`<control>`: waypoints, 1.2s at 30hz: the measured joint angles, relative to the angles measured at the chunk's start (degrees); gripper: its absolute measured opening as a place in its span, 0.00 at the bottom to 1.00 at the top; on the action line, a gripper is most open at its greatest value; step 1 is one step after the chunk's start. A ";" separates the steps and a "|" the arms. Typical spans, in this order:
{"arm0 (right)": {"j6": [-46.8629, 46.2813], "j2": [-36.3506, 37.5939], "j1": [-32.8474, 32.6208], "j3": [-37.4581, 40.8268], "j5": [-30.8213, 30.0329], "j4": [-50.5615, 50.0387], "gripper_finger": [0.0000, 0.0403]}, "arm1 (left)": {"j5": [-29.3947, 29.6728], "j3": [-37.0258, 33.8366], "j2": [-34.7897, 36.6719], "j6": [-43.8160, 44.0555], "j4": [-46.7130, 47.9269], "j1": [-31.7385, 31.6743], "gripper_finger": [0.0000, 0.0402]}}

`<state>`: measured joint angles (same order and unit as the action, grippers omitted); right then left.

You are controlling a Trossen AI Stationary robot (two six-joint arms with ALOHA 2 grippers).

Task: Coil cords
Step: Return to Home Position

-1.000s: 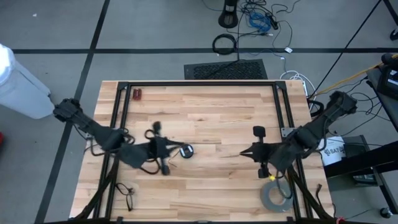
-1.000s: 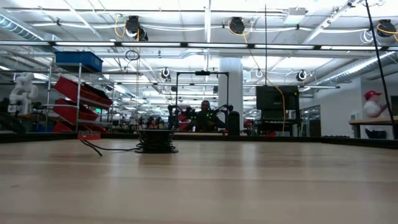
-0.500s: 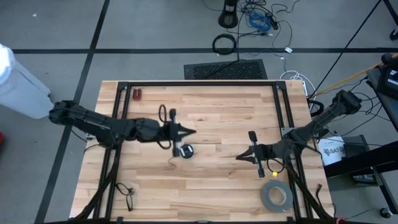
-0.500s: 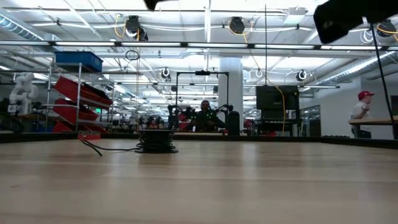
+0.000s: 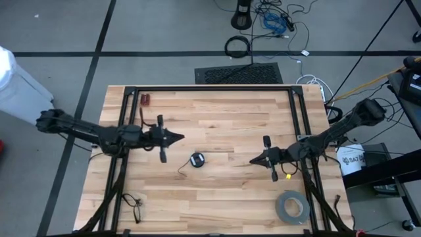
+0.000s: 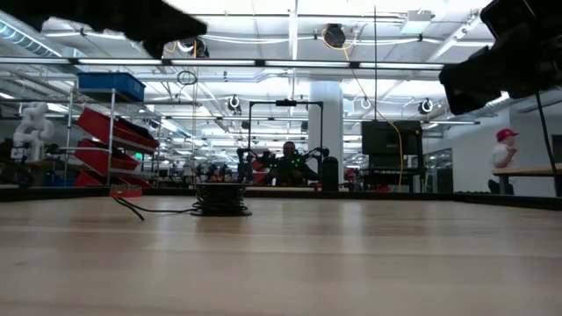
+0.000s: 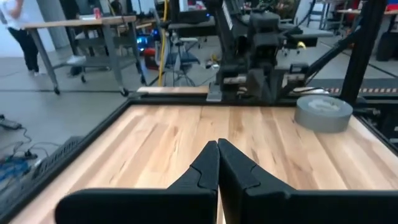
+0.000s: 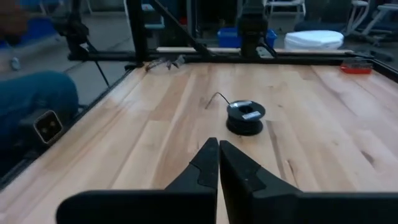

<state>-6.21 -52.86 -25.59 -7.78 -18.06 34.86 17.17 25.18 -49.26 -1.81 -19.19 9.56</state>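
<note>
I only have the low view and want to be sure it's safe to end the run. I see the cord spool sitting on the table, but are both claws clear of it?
Observer: Yes. From above, the left claw is off to one side of the spool, not touching it.
Operator: And the other one?
Observer: The right claw points toward it from the other side, well apart.
Operator: Is either holding anything?
Observer: No. Both wrist views show the claws shut and empty.

Grey tape roll, small red object
</note>
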 joint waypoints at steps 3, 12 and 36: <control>-0.47 0.02 0.76 1.17 0.67 2.40 0.00 | 0.47 -4.71 3.10 1.50 -1.95 0.00 0.00; -1.43 0.00 2.85 2.65 2.16 2.31 0.00 | -2.34 -16.50 6.43 1.49 -14.07 0.04 0.00; -1.12 3.94 10.41 6.99 10.99 6.32 0.00 | -2.17 -24.73 22.89 -1.99 -11.84 -0.04 0.00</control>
<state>-7.33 -48.92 -15.18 -0.79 -7.07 41.18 15.00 0.45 -26.37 -3.80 -31.03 9.52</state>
